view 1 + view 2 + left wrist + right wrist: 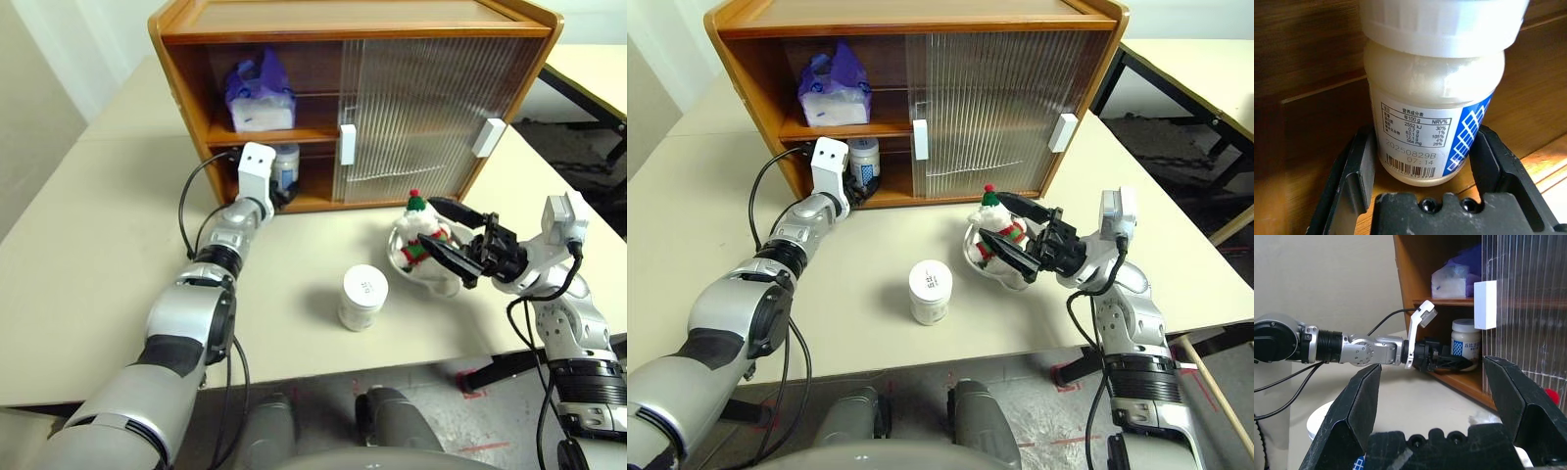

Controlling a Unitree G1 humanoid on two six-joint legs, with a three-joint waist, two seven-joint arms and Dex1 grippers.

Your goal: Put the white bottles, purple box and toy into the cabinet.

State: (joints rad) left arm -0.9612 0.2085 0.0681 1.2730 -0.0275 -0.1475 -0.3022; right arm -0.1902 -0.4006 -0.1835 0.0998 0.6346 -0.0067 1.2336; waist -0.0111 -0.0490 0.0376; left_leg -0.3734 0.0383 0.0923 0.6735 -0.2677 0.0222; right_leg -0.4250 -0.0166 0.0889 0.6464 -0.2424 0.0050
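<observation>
The cabinet (353,29) stands at the back of the table, its left half uncovered. On its upper shelf lies the purple box (260,93). My left gripper (279,191) reaches into the lower shelf, and its fingers (1359,171) press both sides of a white bottle (1430,98) that stands upright on the shelf board. Another white bottle (362,297) stands on the table in front. The toy (419,230) sits in a white bowl (431,279). Just right of the toy, my right gripper (446,235) is open and holds nothing.
Both ribbed sliding doors (421,108) cover the cabinet's right half. The cream table (118,245) has free room at the left and in front. A second table (588,69) stands to the right, across a gap.
</observation>
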